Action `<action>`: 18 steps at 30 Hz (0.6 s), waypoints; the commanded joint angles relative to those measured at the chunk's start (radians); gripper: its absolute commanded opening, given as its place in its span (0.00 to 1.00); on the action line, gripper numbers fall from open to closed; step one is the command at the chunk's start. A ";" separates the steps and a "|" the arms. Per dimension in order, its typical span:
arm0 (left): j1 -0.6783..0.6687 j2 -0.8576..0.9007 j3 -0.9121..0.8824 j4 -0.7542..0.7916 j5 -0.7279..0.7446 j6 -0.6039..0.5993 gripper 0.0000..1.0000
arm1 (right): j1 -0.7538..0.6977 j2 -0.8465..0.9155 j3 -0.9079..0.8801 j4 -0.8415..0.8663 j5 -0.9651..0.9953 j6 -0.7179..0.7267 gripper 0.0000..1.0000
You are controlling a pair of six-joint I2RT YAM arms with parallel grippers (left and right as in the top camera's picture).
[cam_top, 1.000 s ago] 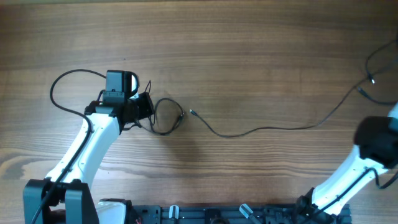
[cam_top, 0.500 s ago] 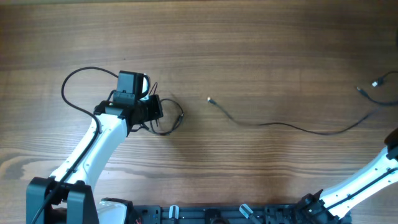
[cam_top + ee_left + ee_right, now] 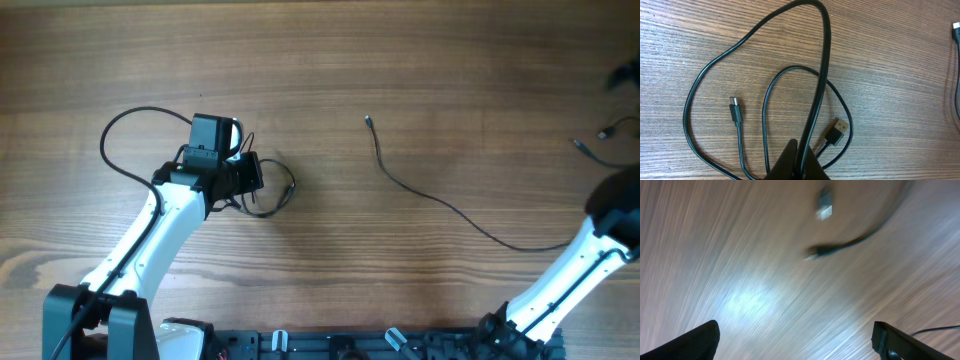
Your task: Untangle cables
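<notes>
My left gripper [image 3: 801, 159] is shut on a thin black cable [image 3: 821, 75], which rises from between the fingertips and loops around on the wood. The cable's small plug [image 3: 735, 110] and flat USB plug [image 3: 839, 131] lie inside the loops. In the overhead view the left gripper [image 3: 254, 178] sits at this small coil [image 3: 278, 192]. A second, loose cable [image 3: 440, 205] runs from its plug end [image 3: 368, 121] toward the right arm [image 3: 612, 215]. My right gripper [image 3: 800, 345] is open above bare wood, with blurred plug ends [image 3: 824, 206] ahead of it.
More thin cable ends [image 3: 598, 135] lie at the table's far right edge. The left arm's own thicker black cable [image 3: 125, 125] arcs out to its left. The arm bases and a black rail [image 3: 340, 345] line the near edge.
The right gripper went from shut to open and its arm shifted at the right edge. The loose cable's free plug end swung right and away from the coil. The left gripper shifted slightly right, then held.
</notes>
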 commanded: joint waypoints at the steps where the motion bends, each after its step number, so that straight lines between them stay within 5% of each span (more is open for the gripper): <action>1: -0.005 -0.015 0.006 0.003 0.012 0.016 0.04 | 0.057 0.003 -0.078 -0.004 -0.077 0.078 1.00; 9: -0.005 -0.015 0.006 0.003 0.012 0.017 0.04 | 0.157 -0.033 -0.184 -0.005 0.110 0.058 1.00; 18: -0.005 -0.015 0.006 0.006 0.012 0.016 0.04 | 0.125 -0.314 -0.333 -0.004 0.181 0.063 1.00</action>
